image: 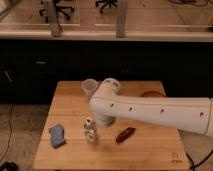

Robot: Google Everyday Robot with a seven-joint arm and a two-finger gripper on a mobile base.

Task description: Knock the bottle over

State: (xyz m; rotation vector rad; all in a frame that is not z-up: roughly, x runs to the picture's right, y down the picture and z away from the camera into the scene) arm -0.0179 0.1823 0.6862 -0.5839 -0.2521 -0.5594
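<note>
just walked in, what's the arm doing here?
The robot's arm reaches in from the right over the wooden table. Its gripper, fingers shut, hangs low just right of the small bottle, which stands upright, not yet knocked over. Whether they touch I cannot tell. A clear cup stands behind it, a blue object left, a reddish-brown item right.

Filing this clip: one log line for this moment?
bottle: upright on table | gripper: shut, beside bottle | task: not done

Hand (103, 121) just beside bottle (90, 129); cup (89, 87) behind, bare tabletop (150, 150) in front.
</note>
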